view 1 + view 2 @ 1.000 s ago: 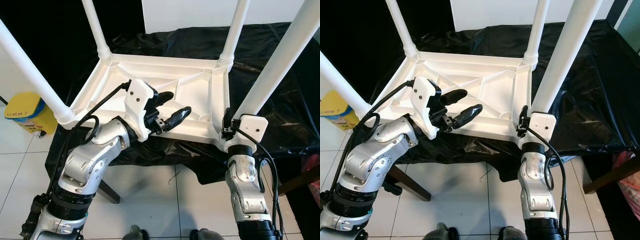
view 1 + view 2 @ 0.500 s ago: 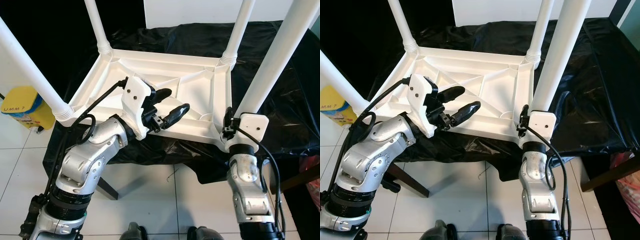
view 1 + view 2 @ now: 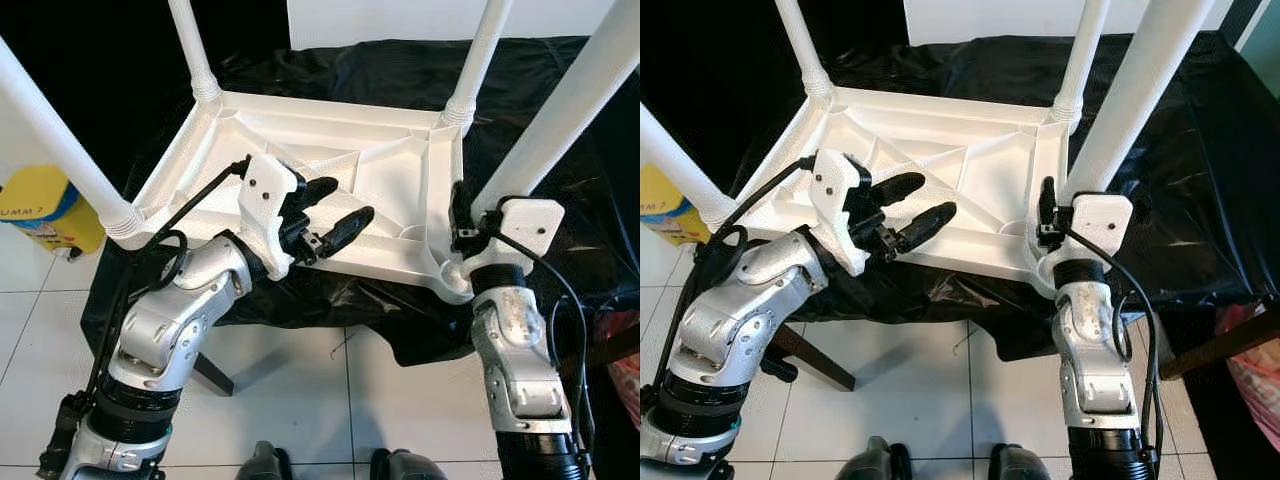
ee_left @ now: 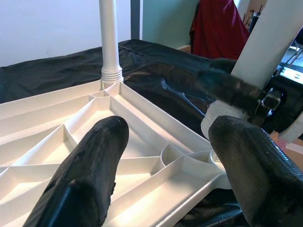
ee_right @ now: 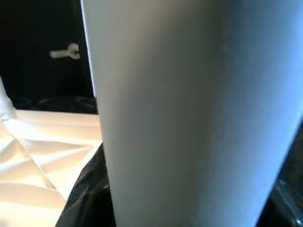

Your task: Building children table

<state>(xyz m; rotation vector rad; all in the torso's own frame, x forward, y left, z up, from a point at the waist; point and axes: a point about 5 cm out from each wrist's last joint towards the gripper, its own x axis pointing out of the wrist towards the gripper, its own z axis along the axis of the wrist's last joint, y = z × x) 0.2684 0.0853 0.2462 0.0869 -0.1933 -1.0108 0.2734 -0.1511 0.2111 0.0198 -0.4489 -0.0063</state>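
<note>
The white plastic children's table [image 3: 330, 190] lies upside down on a counter draped in black plastic sheet [image 3: 560, 170], its ribbed underside facing up and three of its four white legs standing out of the corner sockets. The near right leg [image 3: 560, 120] is held by the right pincer [image 3: 462, 225], lifted clear of its socket; the wrist housing sits against the base of that leg, and in the right wrist view the leg's pale surface [image 5: 189, 118] lies right in front of the camera. The right pincer's fingers are clamped on the leg, though only a bit of one black finger shows beside the leg.

The left pincer [image 3: 335, 212] hovers over the near edge of the tabletop's underside, its two black fingers [image 4: 94, 165] spread apart with nothing between them; in its wrist view the ribbed compartments of the underside lie just below the fingertips and the far right leg [image 4: 110, 42] stands ahead of it. The near left leg [image 3: 60, 130] slants away outward of the left arm, and the far left leg [image 3: 195, 50] stands beyond the left pincer.

Outward of the left arm, a yellow bin [image 3: 45, 205] sits on the white tiled floor [image 3: 330, 400] beside the counter.
</note>
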